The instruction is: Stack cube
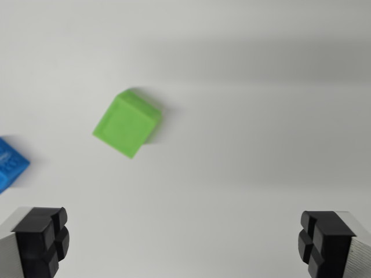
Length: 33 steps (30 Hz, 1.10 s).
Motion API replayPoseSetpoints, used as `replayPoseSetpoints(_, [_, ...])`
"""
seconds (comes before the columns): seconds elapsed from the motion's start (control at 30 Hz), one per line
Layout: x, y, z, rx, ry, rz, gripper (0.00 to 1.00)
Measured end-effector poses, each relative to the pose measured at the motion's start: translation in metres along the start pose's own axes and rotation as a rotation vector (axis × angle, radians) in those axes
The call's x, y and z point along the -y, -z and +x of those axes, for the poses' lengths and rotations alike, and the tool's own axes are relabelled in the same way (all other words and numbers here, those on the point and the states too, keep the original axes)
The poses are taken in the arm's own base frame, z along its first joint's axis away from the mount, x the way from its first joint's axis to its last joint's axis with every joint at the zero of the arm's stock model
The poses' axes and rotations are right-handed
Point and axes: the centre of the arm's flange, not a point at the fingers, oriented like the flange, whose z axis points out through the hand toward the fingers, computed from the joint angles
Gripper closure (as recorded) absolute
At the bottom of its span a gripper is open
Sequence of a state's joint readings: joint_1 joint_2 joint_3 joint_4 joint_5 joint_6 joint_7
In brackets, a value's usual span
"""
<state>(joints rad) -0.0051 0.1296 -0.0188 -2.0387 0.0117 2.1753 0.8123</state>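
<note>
Black-padded gripper [184,243] fingers gape wide, holding nothing, above a white surface [249,150] carrying one green plastic cube [127,123] and one blue cube [10,163] at its left edge.

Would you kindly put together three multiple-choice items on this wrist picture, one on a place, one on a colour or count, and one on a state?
1. Where does the blue cube lie?
A. at the wrist view's left edge, partly cut off
B. on top of the green cube
C. at the wrist view's right edge

2. How many cubes show?
A. one
B. two
C. four

3. How does the claw stand?
A. shut on the green cube
B. shut on nothing
C. open, holding nothing

Answers:
1 A: only part of the blue cube shows at the left edge, apart from the green cube.
2 B: one green and one blue rest on the white table.
3 C: the black pads sit far apart at the bottom corners, bare table between them.
</note>
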Motion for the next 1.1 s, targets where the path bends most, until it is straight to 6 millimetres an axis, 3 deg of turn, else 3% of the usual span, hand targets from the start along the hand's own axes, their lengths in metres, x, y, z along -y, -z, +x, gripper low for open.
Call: replayPoseSetpoints(1.1, [0.035, -0.054, -0.077, 0.002, 0.225, -0.002, 0.0])
